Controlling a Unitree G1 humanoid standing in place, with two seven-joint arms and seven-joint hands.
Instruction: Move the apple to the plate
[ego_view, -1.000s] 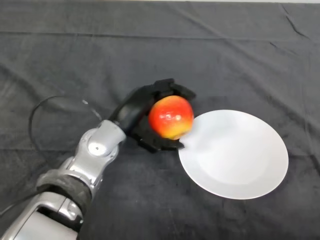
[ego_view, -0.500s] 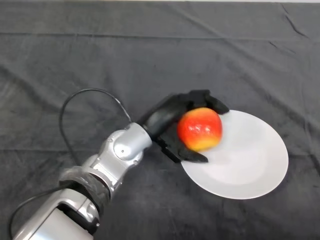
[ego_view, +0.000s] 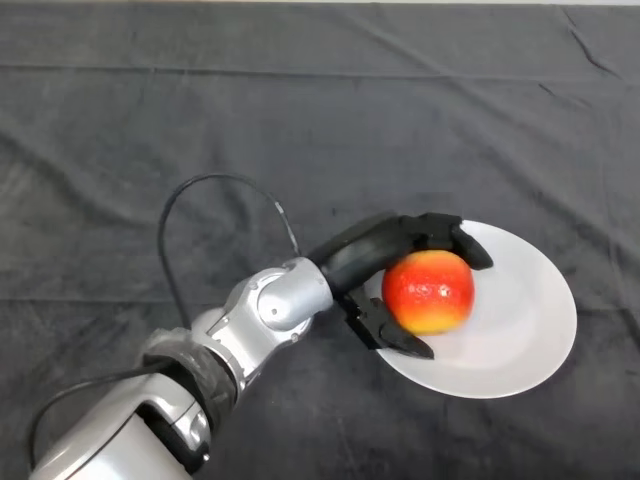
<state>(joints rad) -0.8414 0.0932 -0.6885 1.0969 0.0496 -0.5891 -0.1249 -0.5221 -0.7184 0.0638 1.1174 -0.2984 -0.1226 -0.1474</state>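
robot hand (ego_view: 372, 255), black, is curled around the round red-and-yellow apple (ego_view: 429, 291), fingers above it and thumb below. held apple sits over the left part of the round white plate (ego_view: 520, 330), right of frame centre, on the dark-cloth-covered tabletop (ego_view: 300, 120). whether the apple touches the plate cannot be told.

The round red and yellow apple (ego_view: 430, 291) and the black left hand (ego_view: 372, 250) cover the left part of the round white plate (ego_view: 520, 320); the silver-grey arm (ego_view: 200, 380) is cut at the lower left edge
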